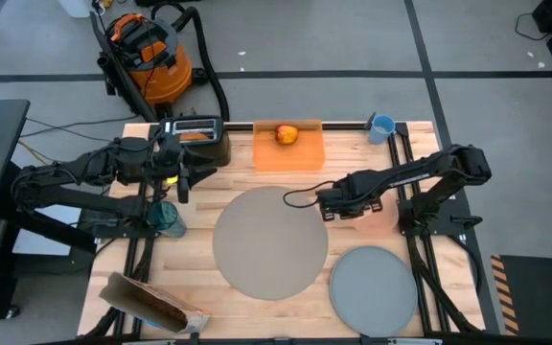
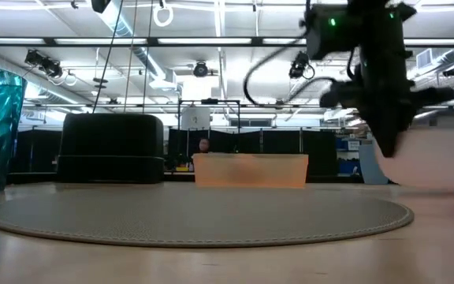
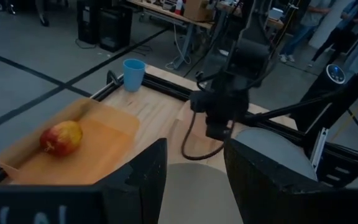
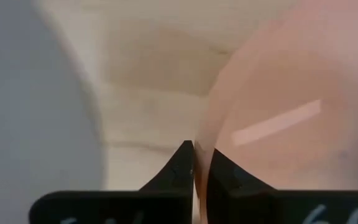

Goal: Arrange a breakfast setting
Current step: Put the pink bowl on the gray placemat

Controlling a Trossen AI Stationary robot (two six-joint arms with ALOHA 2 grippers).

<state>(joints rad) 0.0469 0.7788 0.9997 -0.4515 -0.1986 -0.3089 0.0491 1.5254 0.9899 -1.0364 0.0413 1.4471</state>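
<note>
High view, from left to right: the left pincer (image 1: 182,182) hovers by the black toaster (image 1: 197,134) near the far-left corner of the bench (image 1: 190,268), its fingers apart and holding nothing. The round mat (image 1: 269,241) lies at the bench's middle. Just beside its right edge, the right pincer (image 1: 329,206) is clamped on the left rim of the pink bowl (image 1: 377,216), which lies directly right of it. The grey plate (image 1: 373,289) sits toward the near-right corner. The right arm is clearly nearer, so carrying the bowl leftward onto the mat looks like its job.
</note>
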